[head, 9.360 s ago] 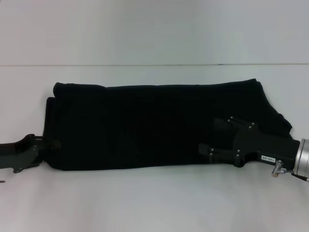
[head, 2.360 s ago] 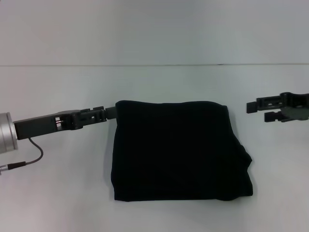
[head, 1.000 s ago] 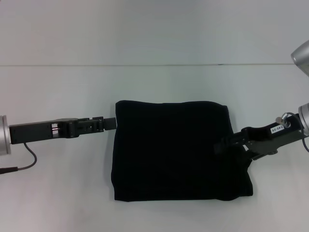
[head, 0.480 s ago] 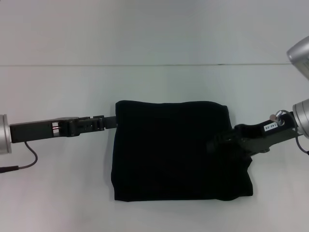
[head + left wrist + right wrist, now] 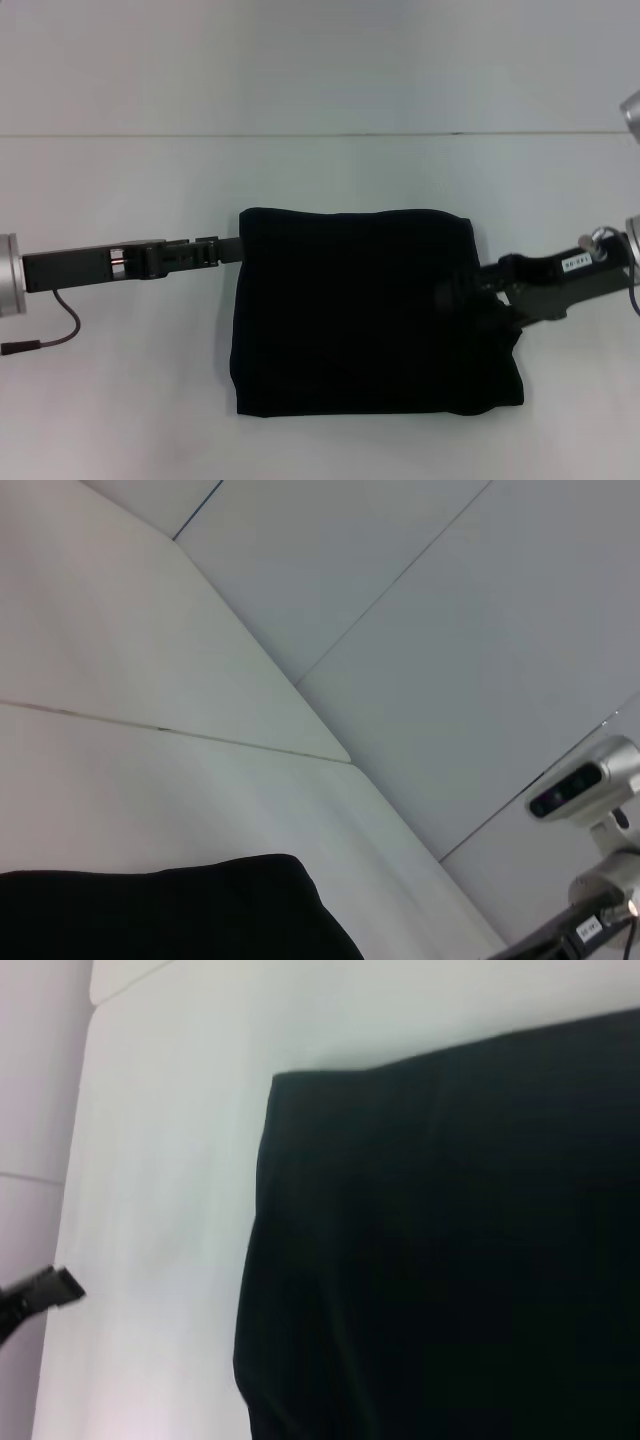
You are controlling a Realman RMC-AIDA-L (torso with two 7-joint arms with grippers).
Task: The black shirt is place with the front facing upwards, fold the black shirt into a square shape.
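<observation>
While the black shirt [image 5: 365,310] lies folded square at table [image 5: 320,180] centre, the left pincer [image 5: 228,250] touches its ten o'clock corner, the right pincer [image 5: 455,295] its three o'clock edge; neither pincer's grip is discernible.

One black shirt [image 5: 365,310] lies on one white table [image 5: 320,180], folded into a single roughly square bundle. Two grippers are in the head view: one left gripper [image 5: 228,247] at the shirt's left edge and one right gripper [image 5: 455,295] over its right edge. Two silver arm ends show, one at each side. One thin black cable [image 5: 55,335] hangs below the left arm. The left wrist view shows one camera unit [image 5: 585,785] on the other arm.
</observation>
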